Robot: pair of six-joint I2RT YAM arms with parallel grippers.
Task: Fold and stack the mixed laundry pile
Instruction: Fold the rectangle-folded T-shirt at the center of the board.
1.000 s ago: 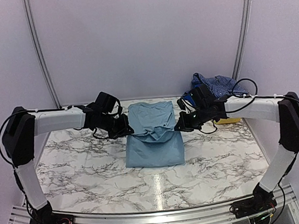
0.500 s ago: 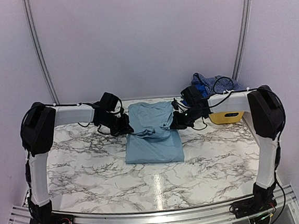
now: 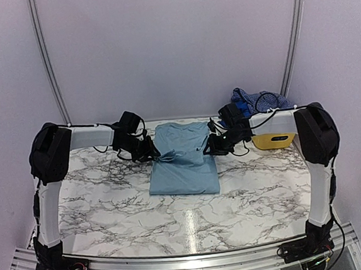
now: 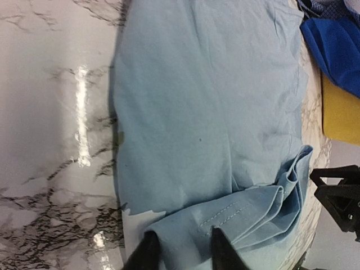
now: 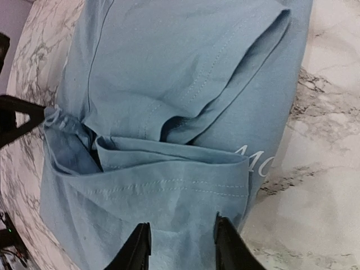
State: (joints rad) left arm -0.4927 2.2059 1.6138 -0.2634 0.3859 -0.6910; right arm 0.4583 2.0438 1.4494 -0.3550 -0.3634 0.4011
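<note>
Marble-look tabletop (image 3: 104, 198), pale lilac walls behind. L & R arms rise from the near edge, elbows high, forearms level, reaching inward toward each other. Pale sky-blue T-shirt (image 3: 183, 169) lies folded flat btwn the two sets of fingers, long axis near-to-far, w/ a loose fold bunched across its middle. Yellow basket (image 3: 274, 141) sits outboard of the right fingers, w/ check shirt (image 3: 256, 98) and royal-blue piece (image 4: 337, 50) just past it. Left gripper (image 3: 151, 151) is at the shirt's left edge, right gripper (image 3: 211, 147) at its right edge. Each pair of fingers is slightly parted, cloth lying in the gap, not pinched. White print (image 5: 256, 160) shows just beside the right fingers (image 5: 138, 247).
</note>
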